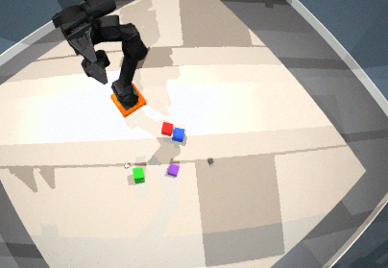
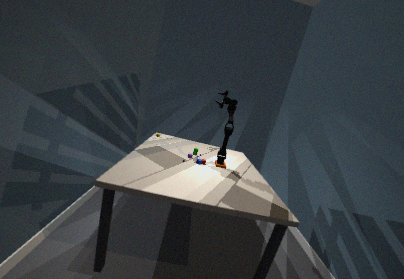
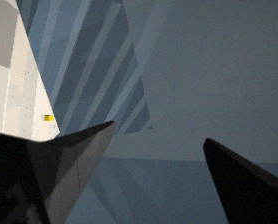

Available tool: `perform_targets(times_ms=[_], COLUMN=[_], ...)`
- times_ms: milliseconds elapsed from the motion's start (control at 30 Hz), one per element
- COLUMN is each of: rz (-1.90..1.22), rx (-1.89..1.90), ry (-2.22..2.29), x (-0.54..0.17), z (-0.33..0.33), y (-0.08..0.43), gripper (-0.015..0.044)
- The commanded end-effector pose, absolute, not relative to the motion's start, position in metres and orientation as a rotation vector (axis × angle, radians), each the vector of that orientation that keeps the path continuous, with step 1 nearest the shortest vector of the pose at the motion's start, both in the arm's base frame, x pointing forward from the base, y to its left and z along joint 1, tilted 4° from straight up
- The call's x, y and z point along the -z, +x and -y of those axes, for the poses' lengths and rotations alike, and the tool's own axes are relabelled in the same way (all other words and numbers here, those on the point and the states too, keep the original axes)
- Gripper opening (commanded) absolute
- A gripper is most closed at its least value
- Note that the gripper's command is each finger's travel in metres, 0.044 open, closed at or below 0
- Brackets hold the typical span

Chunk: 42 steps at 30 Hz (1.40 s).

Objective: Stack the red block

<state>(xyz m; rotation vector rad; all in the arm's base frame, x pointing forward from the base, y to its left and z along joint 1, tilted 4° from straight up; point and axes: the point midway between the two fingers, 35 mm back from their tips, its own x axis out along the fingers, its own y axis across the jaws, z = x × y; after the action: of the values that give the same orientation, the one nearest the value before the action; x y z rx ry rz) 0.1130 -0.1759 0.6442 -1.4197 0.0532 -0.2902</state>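
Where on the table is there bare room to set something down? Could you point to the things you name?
Bare patches: between the orange base (image 1: 126, 113) (image 2: 220, 165) and green tower (image 1: 138, 174) (image 2: 196, 151); also right of the blue block (image 1: 179, 134) (image 2: 199, 161) in the top view. Crowded: the red block (image 1: 167, 129) (image 2: 204, 162) sits close beside the blue one.

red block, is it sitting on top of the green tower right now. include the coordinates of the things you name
No, the red block (image 1: 167, 129) (image 2: 204, 162) sits on the table beside the blue block (image 1: 179, 134) (image 2: 199, 161), apart from the green tower (image 1: 138, 175) (image 2: 196, 151).
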Motion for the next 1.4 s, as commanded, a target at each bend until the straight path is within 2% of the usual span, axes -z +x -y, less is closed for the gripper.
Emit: perform_targets(times_ms=[0, 33, 400, 700, 1033, 1367], rz=[-0.05, -0.042, 0.196, 0.273, 0.201, -0.005], rx=[0.29, 0.289, 0.257, 0.227, 0.176, 0.109], ry=[-1.417, -1.409, -1.072, -0.754, -0.432, -0.175], x=[-0.644, -0.644, -0.639, -0.611, -0.55, -0.466], z=[0.176, 0.176, 0.194, 0.214, 0.218, 0.189], y=[0.113, 0.114, 0.148, 0.192, 0.253, 0.308], gripper=[0.0426, 0.044, 0.044, 0.044, 0.044, 0.044])
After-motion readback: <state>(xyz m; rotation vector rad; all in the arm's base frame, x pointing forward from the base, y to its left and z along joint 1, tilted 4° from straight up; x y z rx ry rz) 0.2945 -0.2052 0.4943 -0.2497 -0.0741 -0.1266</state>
